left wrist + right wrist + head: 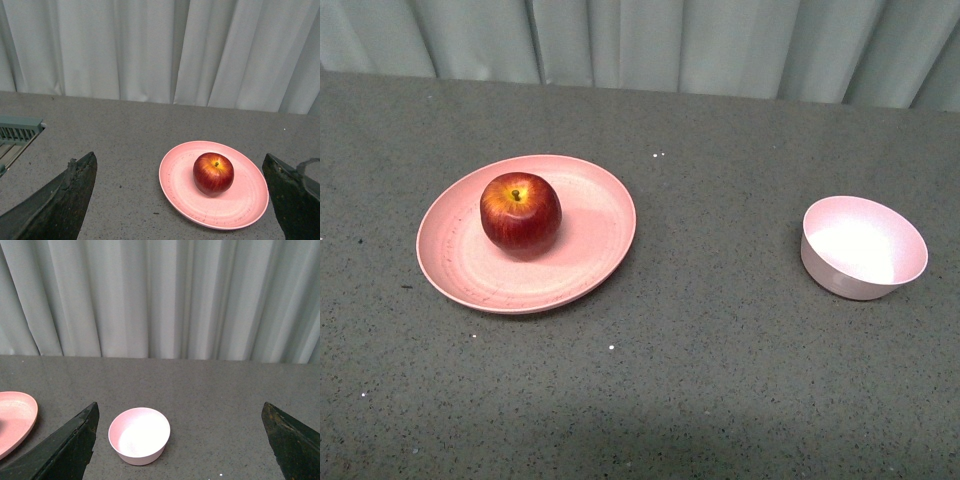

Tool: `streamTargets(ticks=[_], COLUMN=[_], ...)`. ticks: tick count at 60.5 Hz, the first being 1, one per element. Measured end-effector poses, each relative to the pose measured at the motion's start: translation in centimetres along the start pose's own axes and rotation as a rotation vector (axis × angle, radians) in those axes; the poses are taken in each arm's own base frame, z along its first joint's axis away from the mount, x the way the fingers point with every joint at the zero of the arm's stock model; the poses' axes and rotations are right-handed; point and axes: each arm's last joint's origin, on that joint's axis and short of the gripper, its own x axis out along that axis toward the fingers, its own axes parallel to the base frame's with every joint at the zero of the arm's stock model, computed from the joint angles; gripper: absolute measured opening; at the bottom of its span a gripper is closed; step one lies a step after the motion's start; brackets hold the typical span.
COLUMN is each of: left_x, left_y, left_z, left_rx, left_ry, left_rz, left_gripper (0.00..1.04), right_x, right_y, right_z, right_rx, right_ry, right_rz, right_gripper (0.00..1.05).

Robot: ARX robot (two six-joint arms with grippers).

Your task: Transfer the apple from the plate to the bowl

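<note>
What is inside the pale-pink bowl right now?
Nothing visible: the bowl shows only its bare whitish inside. The apple sits on the plate. The bowl's rim hides its near inner wall.

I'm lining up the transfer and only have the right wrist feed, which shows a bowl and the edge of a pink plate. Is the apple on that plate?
Observer: Yes. The apple sits on the plate, stem up, slightly toward its far side.
Operator: Is the left gripper touching it?
Observer: No. In the left wrist view the left gripper is open, fingers wide apart, with the apple ahead of them and not touched.
Operator: Does the front camera show either arm?
Observer: Neither. It shows only the plate on the left and the bowl on the right, well apart.
</note>
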Motion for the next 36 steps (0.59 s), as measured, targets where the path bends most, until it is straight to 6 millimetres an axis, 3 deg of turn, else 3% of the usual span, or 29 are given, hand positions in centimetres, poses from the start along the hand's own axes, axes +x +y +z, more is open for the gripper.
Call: streamTargets(ticks=[36], left_x=[0.00], left_y=[0.00], left_z=[0.00], left_rx=[0.000], left_ry=[0.000], left_rz=[0.000], left_gripper=[0.98], right_x=[0.00], right_y=[0.00], right_z=[0.00], right_rx=[0.000], right_ry=[0.000], right_rz=[0.000], right_gripper=[0.95])
